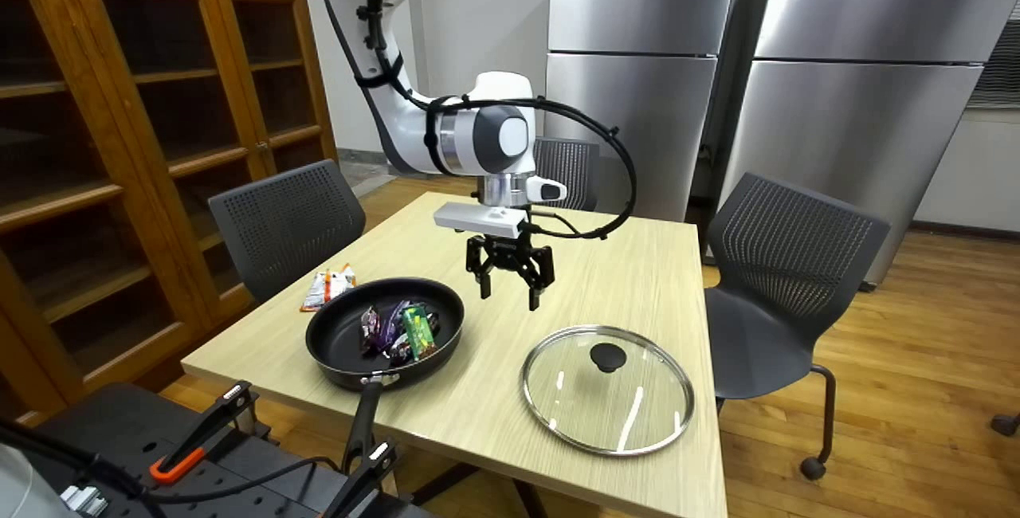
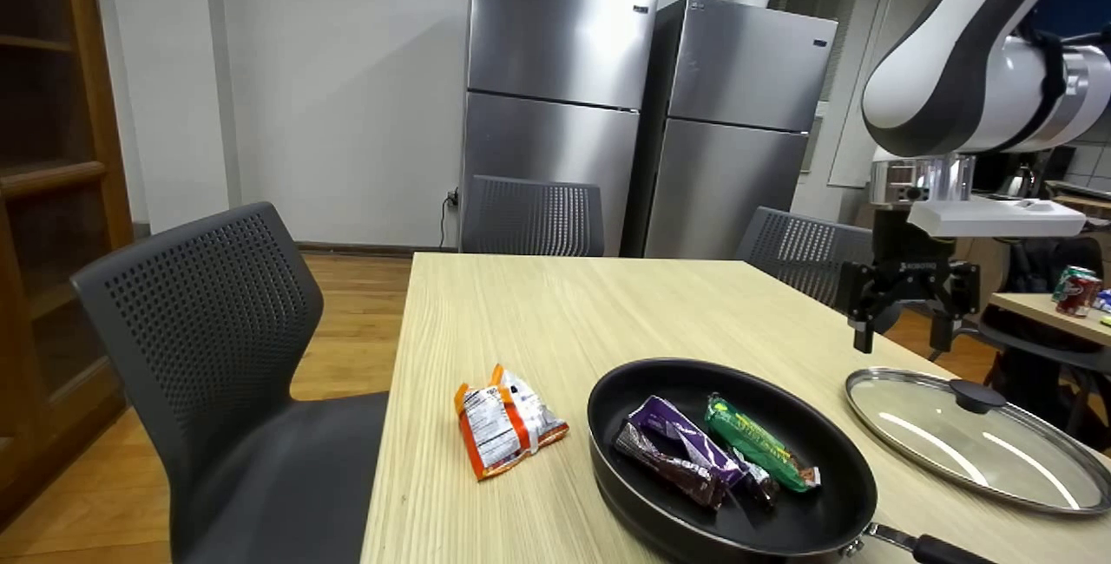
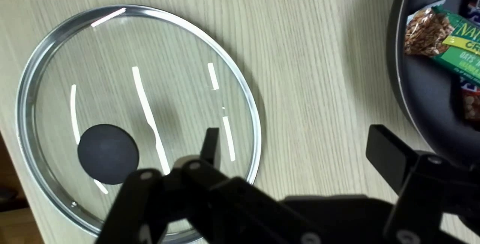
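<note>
My gripper (image 1: 510,297) is open and empty above the table, between the pan and the lid; it also shows in an exterior view (image 2: 903,343) and the wrist view (image 3: 294,142). A round glass lid (image 1: 574,390) with a steel rim lies flat, its black knob (image 3: 108,154) up. In the wrist view one finger overlaps the lid (image 3: 108,60); the other is beside the pan's edge. The black frying pan (image 1: 339,335) holds several wrapped snacks, including a green bar (image 2: 757,441), a purple wrapper (image 2: 690,438) and a dark brown one (image 2: 668,468).
An orange and white snack bag (image 2: 508,421) lies on the table (image 1: 606,263) beside the pan. The pan's handle (image 1: 362,422) juts past the table edge, near black clamps (image 1: 207,430). Dark chairs (image 1: 291,223) surround the table. Steel refrigerators (image 1: 629,127) stand behind.
</note>
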`<action>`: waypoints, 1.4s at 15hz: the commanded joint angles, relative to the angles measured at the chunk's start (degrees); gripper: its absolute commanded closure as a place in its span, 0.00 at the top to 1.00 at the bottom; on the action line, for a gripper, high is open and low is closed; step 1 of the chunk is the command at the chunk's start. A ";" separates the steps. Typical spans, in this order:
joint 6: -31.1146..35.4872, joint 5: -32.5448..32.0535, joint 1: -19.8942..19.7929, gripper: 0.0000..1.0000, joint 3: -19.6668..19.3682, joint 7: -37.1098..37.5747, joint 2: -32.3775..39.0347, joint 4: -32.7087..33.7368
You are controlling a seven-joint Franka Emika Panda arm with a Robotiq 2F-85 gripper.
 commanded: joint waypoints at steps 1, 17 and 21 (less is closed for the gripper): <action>-0.29 1.32 -3.04 1.00 0.43 -4.00 0.17 2.06; -3.16 4.90 -12.61 1.00 1.39 -14.86 8.34 13.53; -3.70 4.89 -14.15 1.00 1.21 -15.83 10.40 15.48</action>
